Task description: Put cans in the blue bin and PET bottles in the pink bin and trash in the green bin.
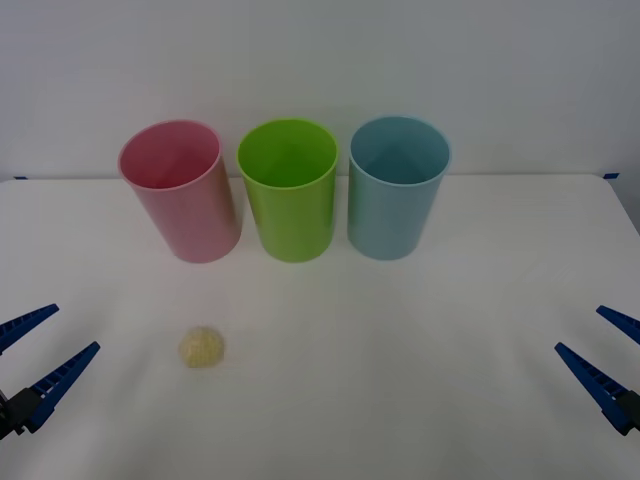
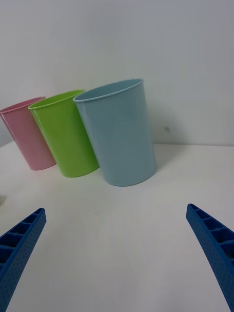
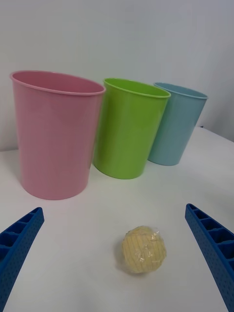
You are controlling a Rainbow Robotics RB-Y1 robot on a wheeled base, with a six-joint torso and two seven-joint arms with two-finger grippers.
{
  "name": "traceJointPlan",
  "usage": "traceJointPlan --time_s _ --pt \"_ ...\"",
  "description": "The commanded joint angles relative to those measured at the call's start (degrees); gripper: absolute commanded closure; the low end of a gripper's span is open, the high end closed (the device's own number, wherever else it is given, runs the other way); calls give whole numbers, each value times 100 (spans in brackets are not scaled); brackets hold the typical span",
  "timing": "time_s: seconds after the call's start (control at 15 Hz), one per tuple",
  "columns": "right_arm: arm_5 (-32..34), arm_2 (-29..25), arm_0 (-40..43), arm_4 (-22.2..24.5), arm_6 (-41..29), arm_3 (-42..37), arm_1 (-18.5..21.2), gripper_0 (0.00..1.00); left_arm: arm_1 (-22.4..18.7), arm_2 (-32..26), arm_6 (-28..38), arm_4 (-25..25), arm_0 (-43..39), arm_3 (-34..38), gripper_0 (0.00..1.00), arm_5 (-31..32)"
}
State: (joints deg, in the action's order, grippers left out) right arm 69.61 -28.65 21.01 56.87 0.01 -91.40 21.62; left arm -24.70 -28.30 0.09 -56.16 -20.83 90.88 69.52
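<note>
— Both grippers first: where do they sit?
— Left gripper (image 1: 40, 352) is at the lower left of the front view, right gripper (image 1: 600, 352) at the lower right; each has its fingers spread wide and holds nothing.
— And the trash?
— Trash (image 1: 201, 347) lies on the white table (image 1: 400, 380), lower left of centre, near the left gripper, apart from the bins.
— The bins?
— Upright in a row across the upper middle: pink bin (image 1: 182, 192) left, green bin (image 1: 289, 190) centre, blue bin (image 1: 396, 188) right.
</note>
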Motion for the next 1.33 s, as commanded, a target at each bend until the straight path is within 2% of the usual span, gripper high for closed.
traceJointPlan --time_s 0.07,0.47,0.6,0.73,0.93,1.07,1.33 --pt "0 0 0 0 -1 0 0 0 0 0 0 0 0 0 0 0" --pt "0 0 0 0 -1 0 0 0 0 0 0 0 0 0 0 0" --pt "0 0 0 0 -1 0 0 0 228 149 79 -158 -132 -193 0 0" --pt "0 0 0 0 -1 0 0 0 228 158 360 -255 -79 -97 0 -61" --pt "0 0 0 0 -1 0 0 0 228 360 475 -483 -79 237 0 -624" --pt "0 0 0 0 -1 0 0 0 193 598 598 -738 -105 545 0 -1213" --pt "0 0 0 0 -1 0 0 0 -360 1433 1406 -1002 -290 1090 0 -2628"
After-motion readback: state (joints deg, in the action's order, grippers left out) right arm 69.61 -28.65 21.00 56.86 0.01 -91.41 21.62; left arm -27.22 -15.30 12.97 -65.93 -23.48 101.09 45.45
